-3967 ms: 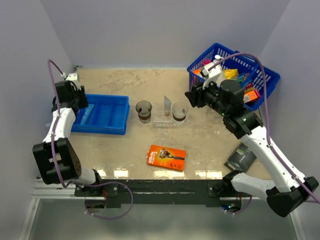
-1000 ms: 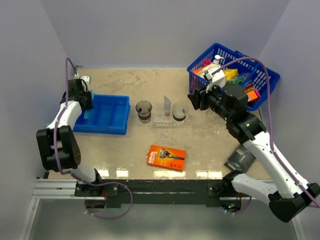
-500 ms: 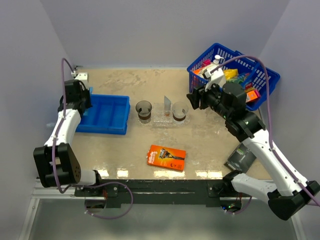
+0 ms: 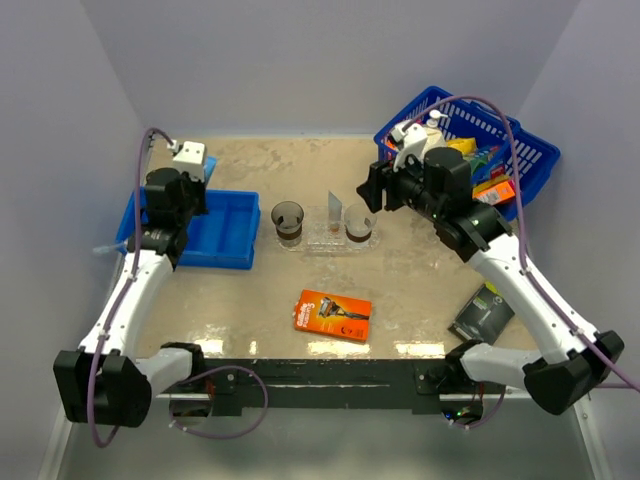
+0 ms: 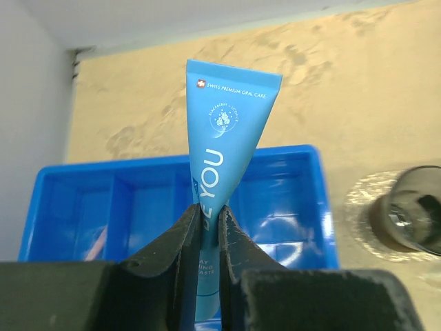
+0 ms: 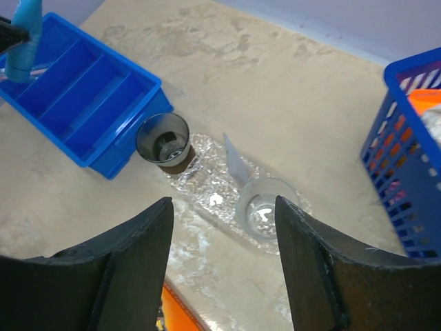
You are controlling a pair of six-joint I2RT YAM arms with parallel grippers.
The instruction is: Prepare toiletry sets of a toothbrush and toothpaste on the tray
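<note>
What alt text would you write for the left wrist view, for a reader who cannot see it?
The left claw is shut on a blue toothpaste tube, holding it upright with its crimped end up. Behind it lies a blue compartment bin on the beige table, and a brownish cup shows at the right edge.

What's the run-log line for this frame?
left tool: shut on toothpaste, lifted over blue bin | right tool: open, empty, near tray | toothpaste not yet on tray
</note>
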